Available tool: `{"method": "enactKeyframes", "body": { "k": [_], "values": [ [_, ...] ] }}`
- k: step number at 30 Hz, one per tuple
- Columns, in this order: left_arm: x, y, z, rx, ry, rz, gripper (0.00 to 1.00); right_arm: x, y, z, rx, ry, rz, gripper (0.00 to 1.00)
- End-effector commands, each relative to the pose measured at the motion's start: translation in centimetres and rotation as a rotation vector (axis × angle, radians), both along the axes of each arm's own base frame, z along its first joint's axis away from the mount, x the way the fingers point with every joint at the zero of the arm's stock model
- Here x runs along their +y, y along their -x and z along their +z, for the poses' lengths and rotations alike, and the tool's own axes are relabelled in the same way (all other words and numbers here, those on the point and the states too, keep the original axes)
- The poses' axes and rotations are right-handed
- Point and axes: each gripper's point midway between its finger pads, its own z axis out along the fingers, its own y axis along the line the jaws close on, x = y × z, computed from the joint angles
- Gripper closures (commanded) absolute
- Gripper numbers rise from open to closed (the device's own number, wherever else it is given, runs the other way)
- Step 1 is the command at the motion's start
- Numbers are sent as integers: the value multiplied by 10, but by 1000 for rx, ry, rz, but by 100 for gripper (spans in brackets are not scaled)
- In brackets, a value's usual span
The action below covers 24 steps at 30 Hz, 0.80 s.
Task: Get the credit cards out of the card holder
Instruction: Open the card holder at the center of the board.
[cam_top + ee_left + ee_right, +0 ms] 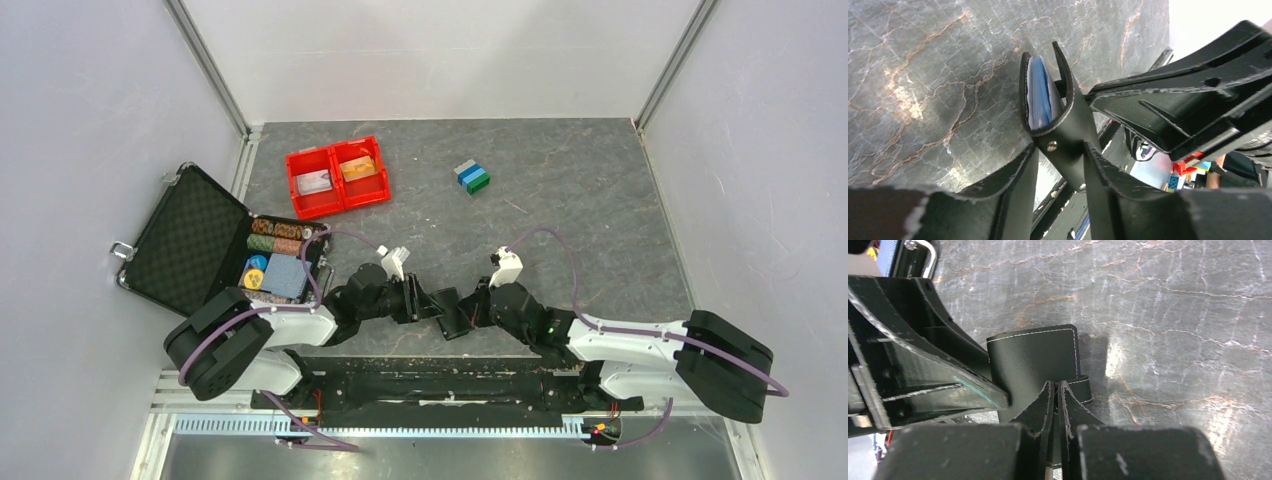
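The card holder (pixel 450 316) is held off the table between my two grippers, in front of the arm bases. In the left wrist view it is a black stitched sleeve (pixel 1068 115) gaping at the far end, with a blue-white card (pixel 1038 87) showing inside. My left gripper (pixel 1060 145) has both fingertips against the holder's narrow near end. The right gripper (pixel 1055 386) is shut on a thin black flap of the holder (pixel 1033 360). A whitish card (pixel 314 181) and an orange card (pixel 357 168) lie in the red tray.
The red two-compartment tray (pixel 338 200) stands at the back left. An open black case (pixel 190 240) with poker chips lies at the left wall. Stacked grey, blue and green blocks (pixel 471 177) sit behind centre. White walls close in three sides.
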Motion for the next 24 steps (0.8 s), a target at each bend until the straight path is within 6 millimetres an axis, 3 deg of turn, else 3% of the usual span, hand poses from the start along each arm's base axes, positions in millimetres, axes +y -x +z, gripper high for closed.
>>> {"method": "enactKeyframes", "body": {
  "k": [1,4,8,16,19,24],
  "values": [
    [-10,-8,18,-52,52,-2,65,-5,-5,9,-23,-55,-30,100],
    [-8,-8,13,-52,17,-9,84,-18,-7,3,-20,-50,-52,100],
    [-7,-9,6,-45,-14,-14,97,-31,-9,0,-21,-55,-75,100],
    [-8,-9,-1,-24,-36,-15,97,-46,-11,0,-40,-47,-100,100],
    [-6,-12,-4,-18,-69,-3,82,-47,-10,4,-43,-54,-94,100],
    [5,-21,0,-48,-149,39,39,-42,-8,20,-54,-103,-77,100]
  ]
}}
